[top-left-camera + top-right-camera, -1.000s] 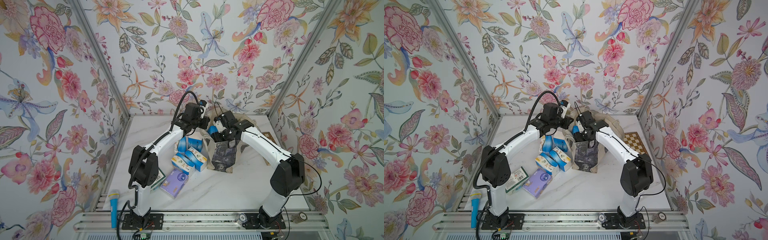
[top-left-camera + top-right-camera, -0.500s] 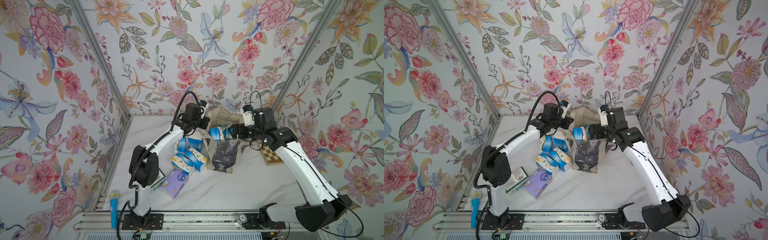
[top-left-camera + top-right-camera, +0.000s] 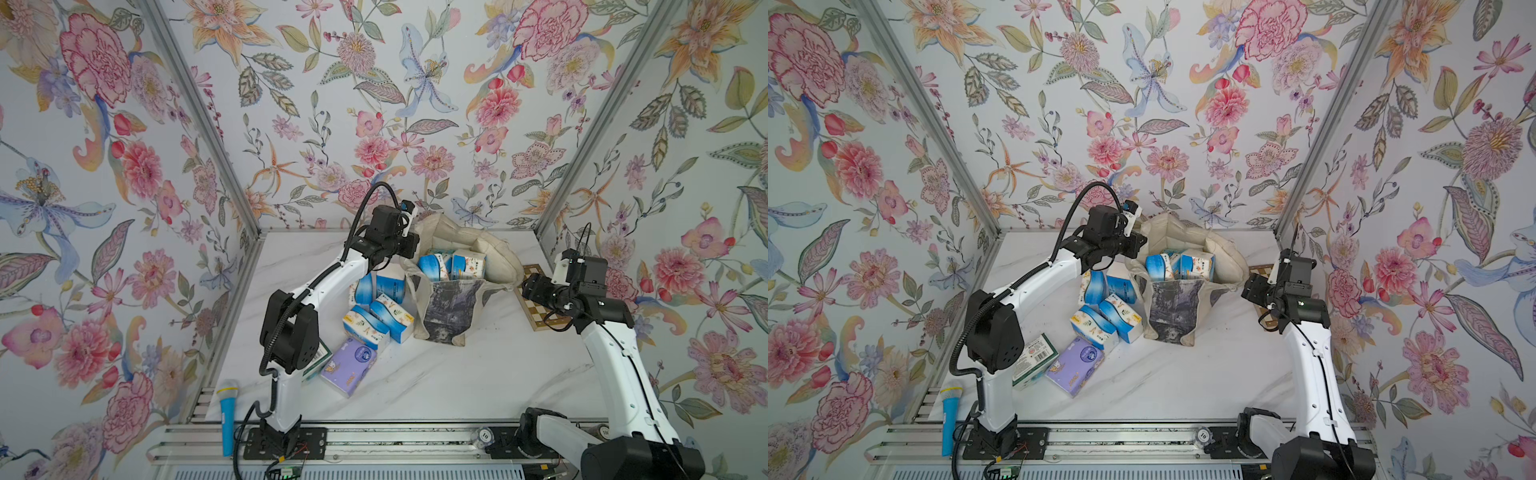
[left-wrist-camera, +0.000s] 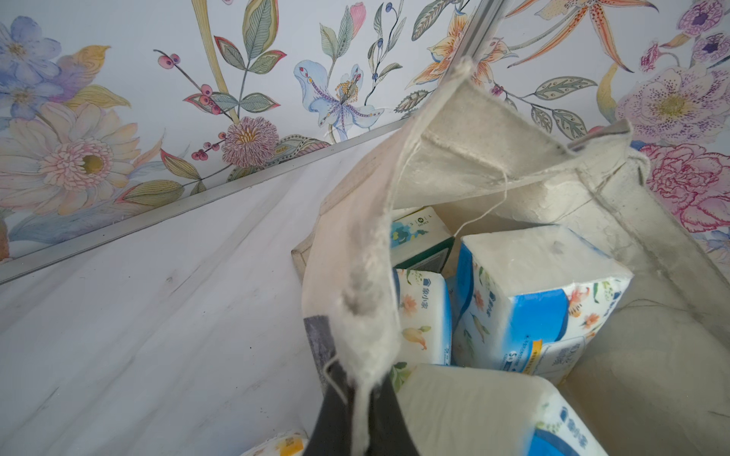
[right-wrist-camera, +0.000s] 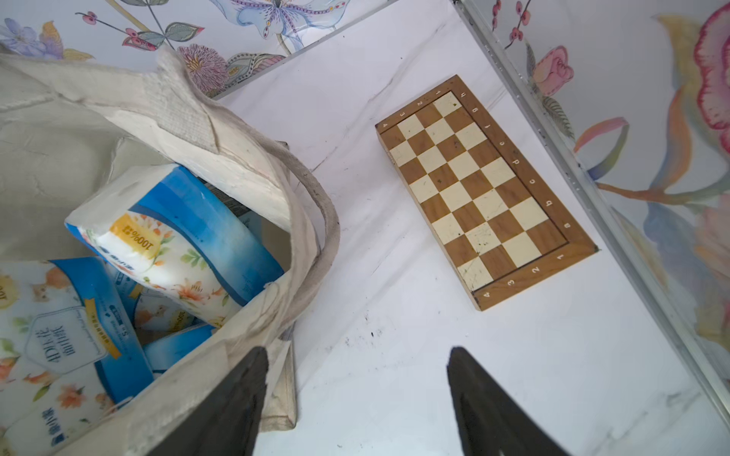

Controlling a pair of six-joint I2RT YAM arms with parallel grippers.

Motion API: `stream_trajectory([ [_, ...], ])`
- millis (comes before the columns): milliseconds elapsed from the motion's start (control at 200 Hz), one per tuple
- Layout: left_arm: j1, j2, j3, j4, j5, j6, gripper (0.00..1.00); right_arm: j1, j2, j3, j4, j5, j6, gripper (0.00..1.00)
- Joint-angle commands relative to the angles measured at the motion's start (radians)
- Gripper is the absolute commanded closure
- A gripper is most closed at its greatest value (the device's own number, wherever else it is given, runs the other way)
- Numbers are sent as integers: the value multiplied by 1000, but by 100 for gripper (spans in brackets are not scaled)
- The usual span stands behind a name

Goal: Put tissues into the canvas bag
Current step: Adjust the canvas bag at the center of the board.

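- The canvas bag [image 3: 453,307] stands at the far middle of the worktop [image 3: 478,374]. Its mouth is open upward and several tissues [image 3: 451,266] are already inside it.
- More packs [image 3: 376,316] lie in a cluster just left of the bag. A lilac pack [image 3: 349,365] and a green-white pack [image 3: 1034,357] lie nearer, beside the left arm.
- The left gripper [image 4: 359,410] is closed on the left rim of the bag. The cloth is pinched between its fingers and lifted, so the mouth is held open.
- The right gripper [image 5: 355,351] is open and holds nothing. It hovers at the right side of the bag, between the bag and the chessboard [image 5: 486,189].
- The packs look soft and light, and their plastic wrap is probably slippery. I think the best hold is across the short width, at the middle, with enough squeeze that the wrap does not slide.
- The bag is limp cloth. Its thick rim seems the right place to hold it, and I expect the mouth to sag if the rim is released.
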Motion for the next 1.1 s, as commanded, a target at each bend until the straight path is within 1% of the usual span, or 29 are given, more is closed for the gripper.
stream_trajectory([
  [0, -2, 21, 37, -11, -17, 17, 100, -39, 4, -47, 140, -207, 69, 29],
  [160, -2, 25, 44, -20, -22, 23, 100, -77, -7, -83, 237, -322, 137, 30],
  [305, -1, 37, 56, -23, -17, 24, 100, -94, 11, -99, 284, -348, 162, 33],
  [445, -2, 42, 65, -31, -17, 25, 100, -94, 51, -124, 337, -367, 186, 42],
  [631, -1, 39, 83, -30, -2, 20, 100, -92, 95, -133, 390, -426, 214, 51],
  [791, -9, 56, 115, -19, 25, 5, 100, -57, 138, -114, 392, -462, 202, 60],
  [866, -16, 69, 140, -25, 29, 3, 100, -43, 153, -101, 385, -462, 188, 67],
  [971, -27, 85, 170, -42, 29, 6, 100, -30, 162, -84, 378, -459, 173, 81],
  [1096, -30, 87, 181, -59, 21, 4, 100, -9, 132, -59, 380, -452, 143, 96],
])
